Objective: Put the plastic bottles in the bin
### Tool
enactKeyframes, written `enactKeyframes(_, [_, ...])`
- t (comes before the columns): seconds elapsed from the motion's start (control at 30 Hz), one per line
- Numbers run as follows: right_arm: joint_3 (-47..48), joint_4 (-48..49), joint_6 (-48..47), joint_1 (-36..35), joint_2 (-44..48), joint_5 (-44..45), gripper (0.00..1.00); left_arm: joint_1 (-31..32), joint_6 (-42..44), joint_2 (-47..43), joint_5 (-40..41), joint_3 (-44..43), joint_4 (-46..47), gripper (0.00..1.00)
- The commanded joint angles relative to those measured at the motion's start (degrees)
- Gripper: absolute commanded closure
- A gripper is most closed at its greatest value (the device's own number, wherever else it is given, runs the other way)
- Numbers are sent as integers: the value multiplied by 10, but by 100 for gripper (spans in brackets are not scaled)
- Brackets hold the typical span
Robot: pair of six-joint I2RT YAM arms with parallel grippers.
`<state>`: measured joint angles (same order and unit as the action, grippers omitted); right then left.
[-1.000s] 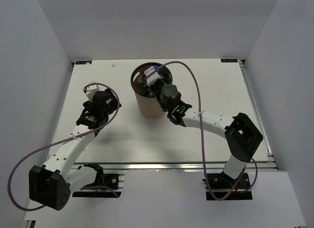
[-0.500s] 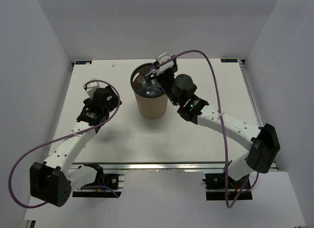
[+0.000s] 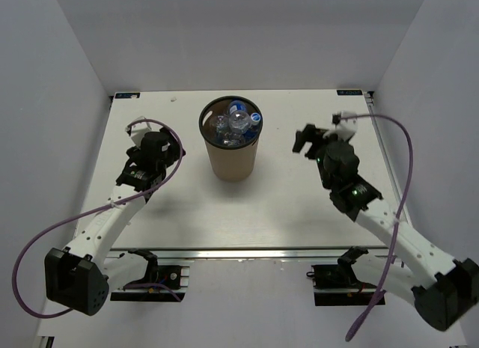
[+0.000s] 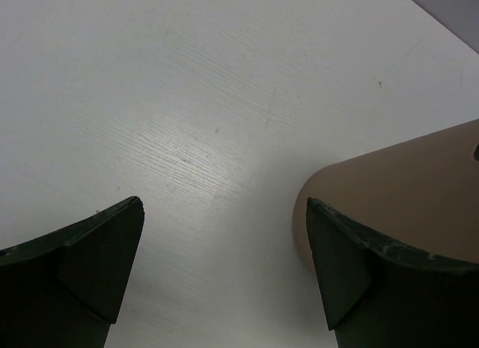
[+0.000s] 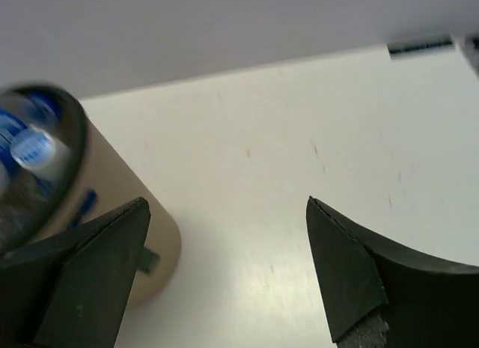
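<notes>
Toward the far middle of the worktop (image 3: 292, 213) stands the bin (image 3: 230, 159), with the plastic bottles (image 3: 235, 123) heaped up to its rim. Left claw (image 4: 224, 232) and right claw (image 5: 228, 228) both gape wide, holding nothing. The left claw hangs near the bin's wall, so a careless sweep could tip the tall bin and spill everything.

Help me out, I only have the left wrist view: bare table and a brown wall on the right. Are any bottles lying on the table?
Observer: I see none on the table from above. The plastic bottles show inside the bin.
Operator: How full is it?
Observer: The white caps and blue labels reach close to the rim.
Operator: Where is the other arm?
Observer: The right gripper is open and holds nothing, off to the bin's right.
</notes>
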<state>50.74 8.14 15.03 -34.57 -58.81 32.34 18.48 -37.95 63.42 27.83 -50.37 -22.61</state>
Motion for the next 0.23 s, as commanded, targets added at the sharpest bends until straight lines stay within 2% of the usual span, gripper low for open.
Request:
enactKeyframes(0.0, [-90, -42, 117, -9, 89, 74, 11, -5, -1, -1, -2, -4, 33, 2])
enactKeyframes(0.2, [-128, -59, 96, -8, 120, 109, 11, -5, -22, 13, -4, -24, 21, 2])
